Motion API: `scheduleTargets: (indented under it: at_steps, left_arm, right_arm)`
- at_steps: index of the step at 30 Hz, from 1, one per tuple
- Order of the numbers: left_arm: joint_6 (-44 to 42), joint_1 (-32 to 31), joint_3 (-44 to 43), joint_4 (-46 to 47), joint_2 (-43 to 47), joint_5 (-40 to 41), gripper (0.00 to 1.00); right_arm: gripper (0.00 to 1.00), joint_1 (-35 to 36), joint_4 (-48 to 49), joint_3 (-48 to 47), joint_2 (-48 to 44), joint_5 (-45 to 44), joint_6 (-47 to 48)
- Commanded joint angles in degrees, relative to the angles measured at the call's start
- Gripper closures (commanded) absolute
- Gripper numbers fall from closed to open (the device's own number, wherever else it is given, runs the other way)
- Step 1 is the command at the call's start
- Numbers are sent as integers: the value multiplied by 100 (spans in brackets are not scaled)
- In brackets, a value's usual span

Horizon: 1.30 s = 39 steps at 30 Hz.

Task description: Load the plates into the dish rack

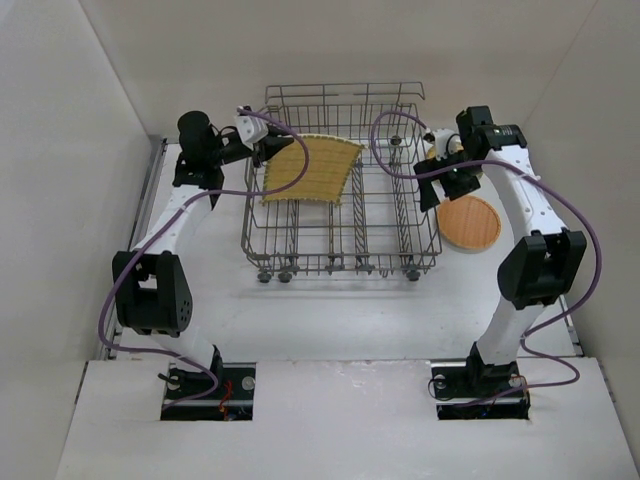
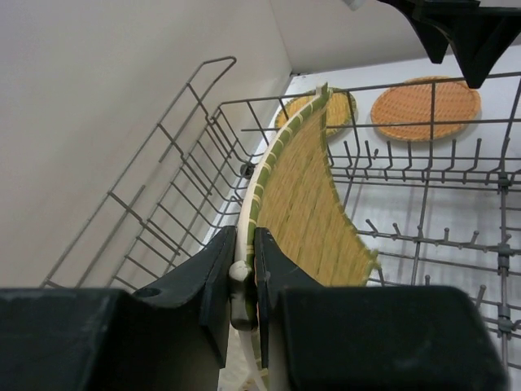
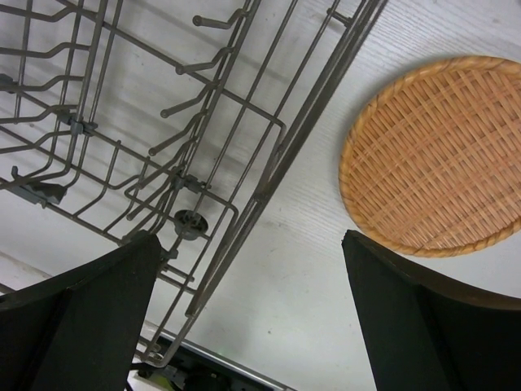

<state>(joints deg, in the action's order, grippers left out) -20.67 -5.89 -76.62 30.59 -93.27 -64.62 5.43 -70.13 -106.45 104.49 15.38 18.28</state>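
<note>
My left gripper [image 1: 268,150] [image 2: 244,273] is shut on the edge of the square yellow woven plate [image 1: 310,170] [image 2: 313,212]. It holds the plate tilted on edge over the back left of the grey wire dish rack [image 1: 340,235] [image 2: 423,183]. My right gripper [image 1: 440,185] [image 3: 248,309] is open and empty. It hovers over the rack's right wall [image 3: 269,171] and the bare table beside it. A round orange plate [image 1: 472,222] [image 3: 440,155] [image 2: 425,107] lies flat on the table just right of the rack. A yellow-tan round plate [image 2: 340,110] lies behind it, partly hidden by the square plate.
White walls close in the table on the left, back and right. The rack's taller wire back [image 1: 345,95] stands toward the rear wall. A metal rail [image 1: 150,190] runs along the table's left edge. The rack's small wheels [image 1: 265,277] sit on the table.
</note>
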Motion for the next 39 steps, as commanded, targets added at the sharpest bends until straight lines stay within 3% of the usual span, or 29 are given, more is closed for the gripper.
scheduleTargets:
  at_steps: [1, 11, 17, 25, 29, 33, 39]
  left_arm:
    - [-69, 57, -151, 141, -112, -410, 99]
    - [-69, 66, -591, 184, -446, -921, 98]
    - [-69, 66, 40, 255, -139, -974, 97]
    - [-113, 242, 1614, 791, 968, -508, 61]
    - [-113, 268, 1949, 502, 1399, -79, 42]
    - [-253, 207, 2054, 106, 1680, 458, 29]
    - [-403, 137, 1862, -702, 2023, 933, 36]
  right_arm:
    - [0, 138, -18, -253, 72, -35, 53]
    - [0, 217, -10, -332, 37, -131, 70]
    - [0, 217, -36, -288, -16, -149, 88]
    - [0, 217, -18, -367, 80, -88, 79]
    - [0, 217, -18, -543, 212, -26, 70]
    - [0, 217, -19, -631, 291, 27, 53]
    - [0, 226, 52, -675, 327, 150, 26]
